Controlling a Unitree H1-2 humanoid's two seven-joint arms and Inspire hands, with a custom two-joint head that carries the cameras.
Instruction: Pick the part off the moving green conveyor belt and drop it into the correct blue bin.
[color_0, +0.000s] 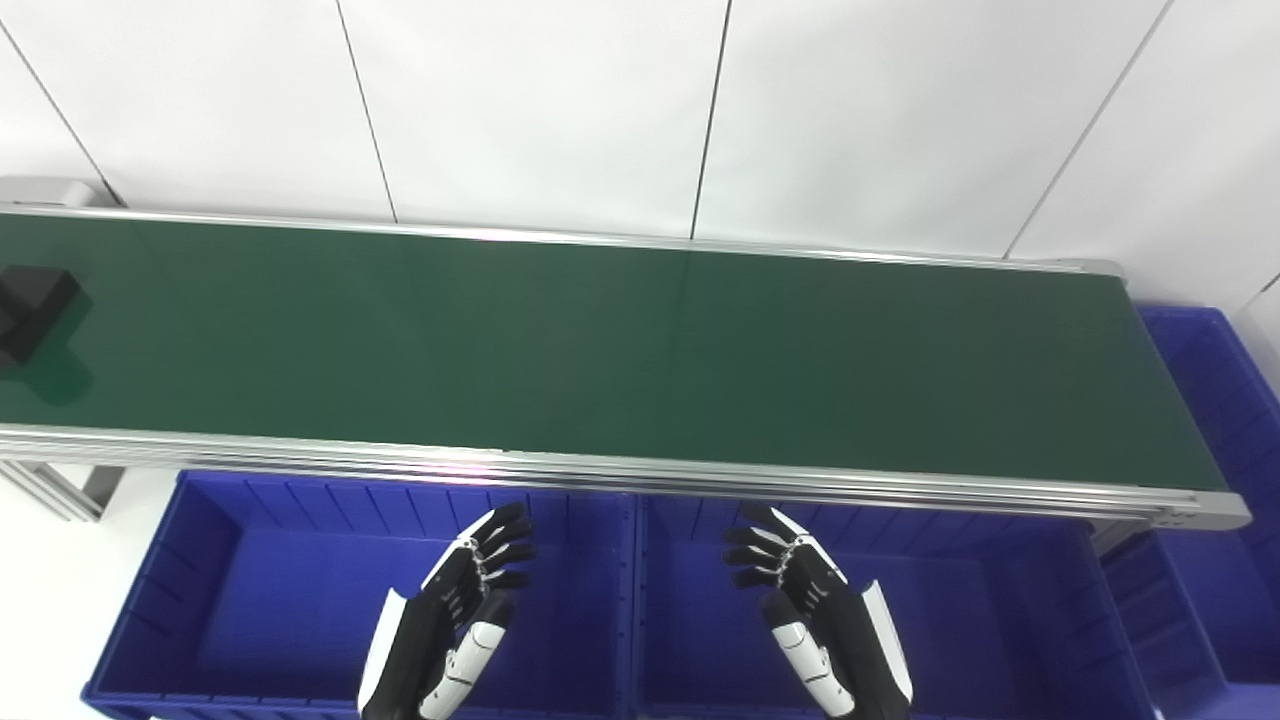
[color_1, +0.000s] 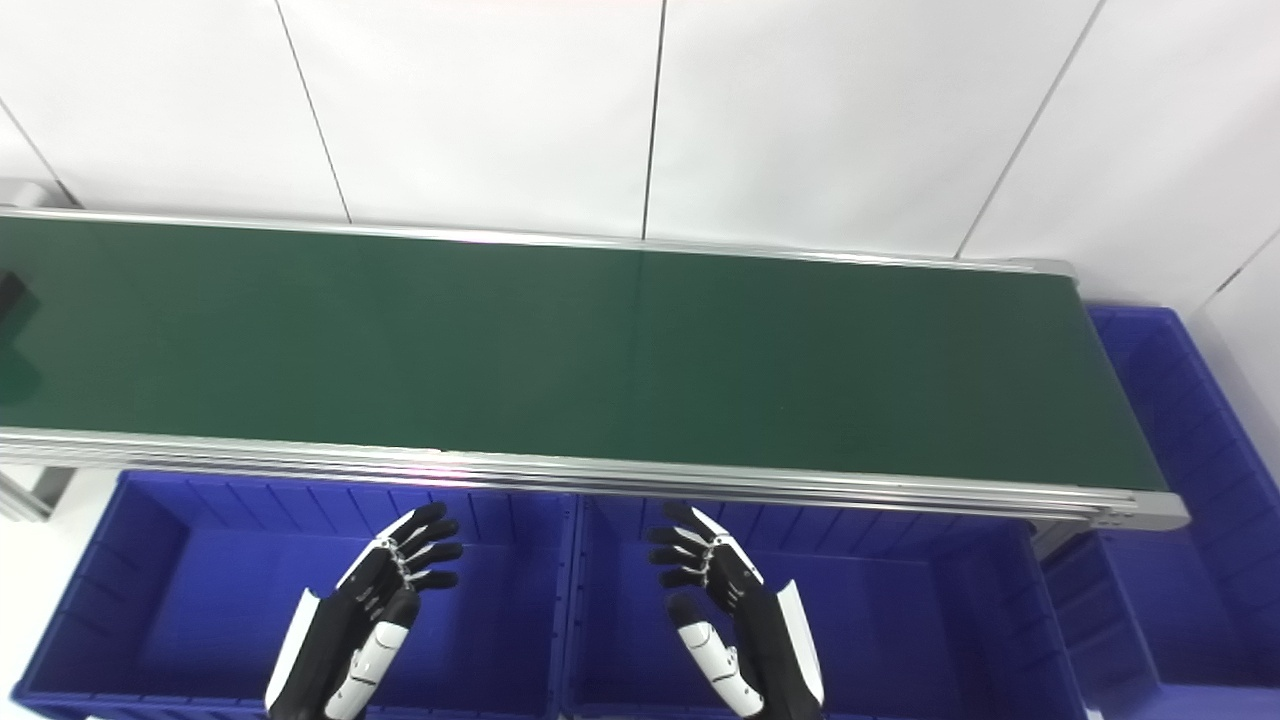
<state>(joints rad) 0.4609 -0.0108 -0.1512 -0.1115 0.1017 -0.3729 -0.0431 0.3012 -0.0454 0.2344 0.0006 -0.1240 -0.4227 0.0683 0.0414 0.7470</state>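
Observation:
A black block-shaped part (color_0: 32, 312) rides on the green conveyor belt (color_0: 620, 350) at its far left end; the right eye view shows only its edge (color_1: 8, 300). My left hand (color_0: 455, 612) hovers open and empty over the left blue bin (color_0: 200, 600). My right hand (color_0: 815, 612) hovers open and empty over the middle blue bin (color_0: 1000, 620). Both hands are in front of the belt's near rail and far from the part.
A third blue bin (color_0: 1215, 420) stands past the belt's right end. The belt's aluminium near rail (color_0: 620, 468) runs between the hands and the belt. A white panelled wall is behind the belt.

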